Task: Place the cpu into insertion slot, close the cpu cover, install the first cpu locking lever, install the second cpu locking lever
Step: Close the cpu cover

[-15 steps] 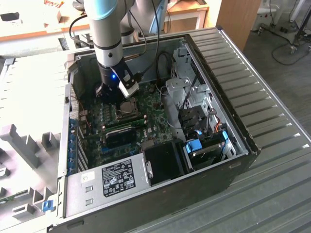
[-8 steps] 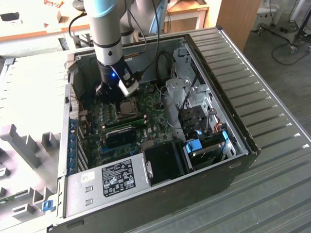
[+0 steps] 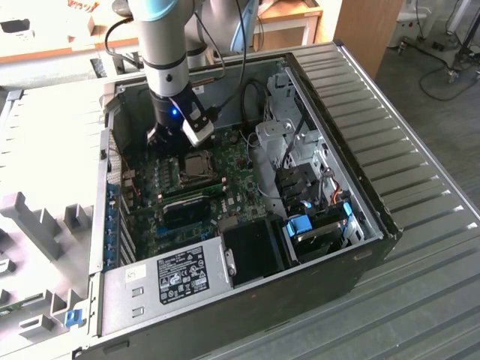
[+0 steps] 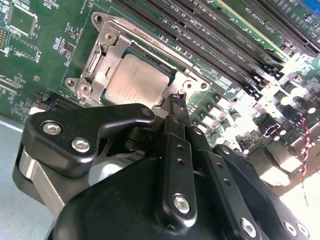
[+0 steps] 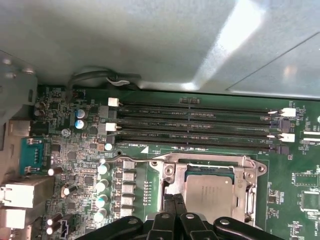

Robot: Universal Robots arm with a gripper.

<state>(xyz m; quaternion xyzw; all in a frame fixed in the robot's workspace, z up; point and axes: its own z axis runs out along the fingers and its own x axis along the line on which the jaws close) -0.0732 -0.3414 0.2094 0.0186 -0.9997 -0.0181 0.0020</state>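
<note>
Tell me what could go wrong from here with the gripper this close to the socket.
The gripper sits at the edge of the cpu cover, right beside the bare top of the cpu; a slip could scrape either one. The memory slots and the capacitors crowd the socket, so a sideways move might clip them.

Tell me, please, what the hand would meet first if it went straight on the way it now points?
Probably the cpu cover, at its rim beside the cpu; the hand points at it, though whether they touch is unclear.
</note>
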